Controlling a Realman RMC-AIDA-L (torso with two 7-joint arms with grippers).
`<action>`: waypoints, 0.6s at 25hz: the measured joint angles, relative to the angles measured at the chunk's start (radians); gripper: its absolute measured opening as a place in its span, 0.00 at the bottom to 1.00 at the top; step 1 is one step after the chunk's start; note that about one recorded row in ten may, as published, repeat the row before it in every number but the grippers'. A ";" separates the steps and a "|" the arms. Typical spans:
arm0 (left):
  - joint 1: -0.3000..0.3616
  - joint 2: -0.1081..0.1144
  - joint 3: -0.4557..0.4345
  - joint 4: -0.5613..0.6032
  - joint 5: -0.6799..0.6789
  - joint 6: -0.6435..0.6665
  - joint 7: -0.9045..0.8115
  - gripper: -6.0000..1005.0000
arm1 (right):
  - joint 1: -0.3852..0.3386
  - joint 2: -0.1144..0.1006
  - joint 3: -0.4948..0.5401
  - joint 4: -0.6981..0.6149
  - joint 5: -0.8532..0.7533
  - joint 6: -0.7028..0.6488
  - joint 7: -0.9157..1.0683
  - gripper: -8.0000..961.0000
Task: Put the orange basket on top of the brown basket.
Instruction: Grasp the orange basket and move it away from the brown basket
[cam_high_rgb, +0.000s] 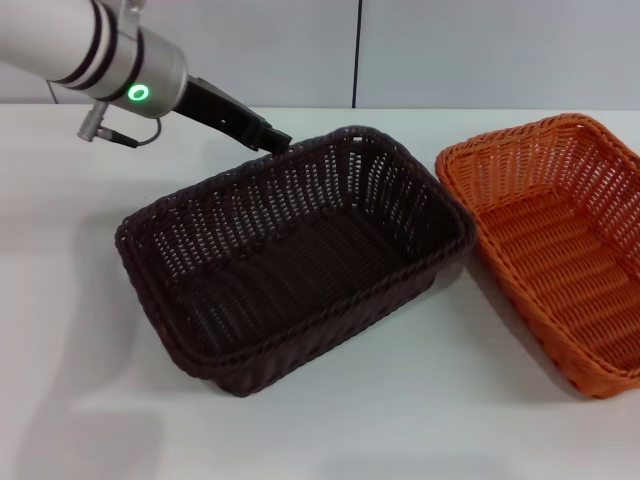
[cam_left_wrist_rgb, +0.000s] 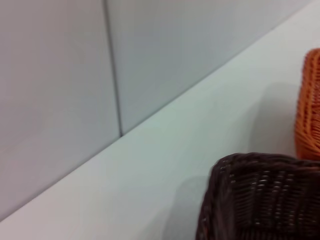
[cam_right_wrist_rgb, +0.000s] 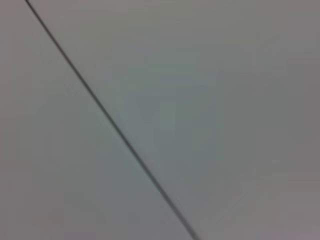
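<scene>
The bright orange rectangular woven basket (cam_high_rgb: 555, 245) sits on the white table (cam_high_rgb: 60, 330) at the robot's right, its far left corner close beside the dark brown rectangular woven basket (cam_high_rgb: 290, 255), with nothing holding it. The left gripper (cam_high_rgb: 268, 137) hangs at the brown basket's far rim; whether its fingers are open, I cannot tell. From that side a reach across could catch the brown rim and shove it into the orange one. The orange basket's right edge is cut off in the head view. The right gripper appears nowhere, its wrist camera apparently facing a blank wall.
</scene>
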 joint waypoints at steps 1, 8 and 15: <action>0.016 0.000 -0.011 -0.010 -0.003 0.008 0.000 0.29 | 0.000 0.000 0.000 0.000 0.000 0.000 0.000 0.79; 0.041 0.004 -0.015 -0.022 -0.015 0.028 0.009 0.55 | -0.043 -0.067 -0.058 -0.298 -0.414 -0.137 0.548 0.78; 0.047 0.002 -0.011 -0.009 -0.026 0.089 0.024 0.79 | 0.074 -0.167 -0.046 -0.546 -1.008 -0.432 0.861 0.77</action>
